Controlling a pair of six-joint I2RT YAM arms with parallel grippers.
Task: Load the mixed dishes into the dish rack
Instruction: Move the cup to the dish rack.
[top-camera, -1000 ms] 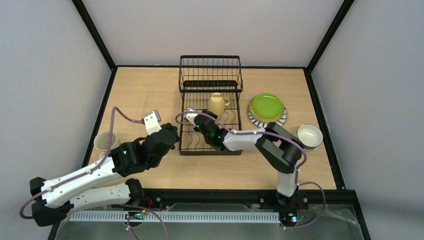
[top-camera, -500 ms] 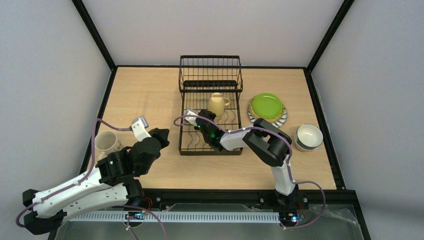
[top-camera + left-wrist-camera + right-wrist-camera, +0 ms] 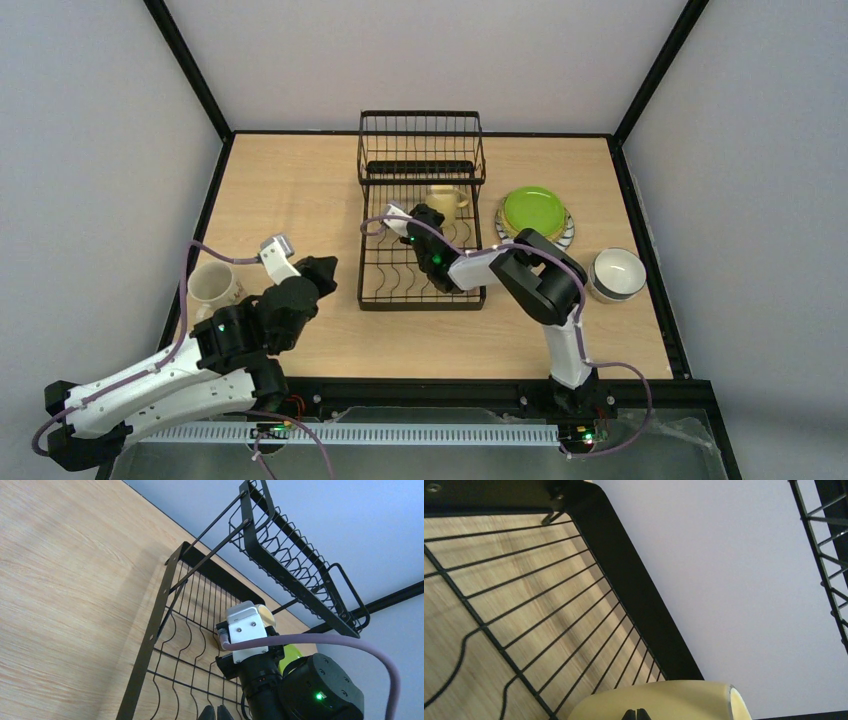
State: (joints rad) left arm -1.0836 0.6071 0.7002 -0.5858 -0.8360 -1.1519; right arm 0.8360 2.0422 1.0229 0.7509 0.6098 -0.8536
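The right pincer (image 3: 428, 213), clenched on nothing, reaches over the black wire dish rack (image 3: 371, 262). Its tip is just beside the pale yellow ceramic mug (image 3: 441, 201) at the far end of the rack floor. The left pincer (image 3: 322, 267), clenched and empty, hangs over the wooden tabletop (image 3: 300, 190).

From the left wrist, the shut left pincer (image 3: 215, 713) points toward the rack (image 3: 160, 615).

From the right wrist, the shut right pincer (image 3: 635, 714) sits at the smooth mug's side (image 3: 674, 700); whether they touch I cannot tell.

Two mugs: one pale yellow mug (image 3: 443, 200) just ahead of the right pincer (image 3: 635, 714), and one cream mug (image 3: 210, 285) left of the left pincer (image 3: 215, 711). One white bowl (image 3: 617, 273) well right of the right pincer. Three plates, a lime green plate (image 3: 533, 211) on a yellow plate on a striped plate (image 3: 561, 238). One dish rack (image 3: 420, 112).
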